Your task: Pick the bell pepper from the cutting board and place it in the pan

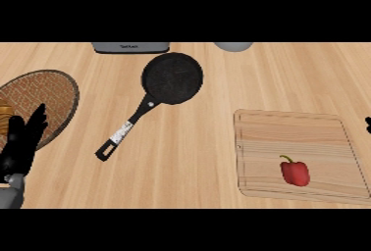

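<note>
We see a glossy red bell pepper (295, 172), green-stemmed, lying on the cutting board (290, 128); the black pan (172, 77) sits apart. Our left robot hand (22, 142) rests, fingers straight; the right's state we cannot tell.

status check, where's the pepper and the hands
Left robot hand open, resting. Right robot hand barely visible. Bell pepper on cutting board. Pan empty, path open.

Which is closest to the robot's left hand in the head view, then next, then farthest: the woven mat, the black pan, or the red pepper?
From the left hand:
1. Woven mat, right beside the hand at the left edge.
2. Black pan, in the middle, handle pointing toward the hand.
3. Red pepper, far right on the cutting board.
</note>
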Motion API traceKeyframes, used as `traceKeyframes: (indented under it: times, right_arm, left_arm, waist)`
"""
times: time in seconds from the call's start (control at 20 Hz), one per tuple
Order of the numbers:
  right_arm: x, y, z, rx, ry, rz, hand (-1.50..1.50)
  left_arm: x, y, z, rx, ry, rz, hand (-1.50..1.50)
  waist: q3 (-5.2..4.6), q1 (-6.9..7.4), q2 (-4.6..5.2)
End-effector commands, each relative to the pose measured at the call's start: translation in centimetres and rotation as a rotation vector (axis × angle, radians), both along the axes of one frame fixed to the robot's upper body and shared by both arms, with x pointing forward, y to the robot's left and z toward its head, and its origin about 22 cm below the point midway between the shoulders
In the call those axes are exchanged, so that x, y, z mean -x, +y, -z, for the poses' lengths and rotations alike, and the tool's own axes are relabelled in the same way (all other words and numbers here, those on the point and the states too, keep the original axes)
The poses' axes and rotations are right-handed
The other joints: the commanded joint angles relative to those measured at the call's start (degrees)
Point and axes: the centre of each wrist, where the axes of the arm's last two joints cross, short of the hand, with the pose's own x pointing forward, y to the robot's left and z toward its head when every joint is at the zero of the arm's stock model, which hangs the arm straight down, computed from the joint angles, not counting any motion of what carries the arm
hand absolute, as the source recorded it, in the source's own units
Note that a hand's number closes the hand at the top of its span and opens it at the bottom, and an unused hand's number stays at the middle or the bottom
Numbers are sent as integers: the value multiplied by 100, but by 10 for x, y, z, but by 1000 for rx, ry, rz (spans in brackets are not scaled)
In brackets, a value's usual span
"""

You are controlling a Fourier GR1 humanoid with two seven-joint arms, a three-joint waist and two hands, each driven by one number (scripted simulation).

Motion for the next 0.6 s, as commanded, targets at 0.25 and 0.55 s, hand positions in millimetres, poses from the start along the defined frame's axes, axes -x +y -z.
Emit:
traceKeyframes:
  times: [0.25,0.55]
  right_arm:
    - [5,54,-40,442,210,127,-150]
    - [6,92,-11,568,357,133,-150]
  left_arm:
    - [-16,-19,6,15,-2,18,0]
    - [-17,-17,-3,20,0,27,0]
  waist:
    - [5,153,50]
    - [22,188,26]
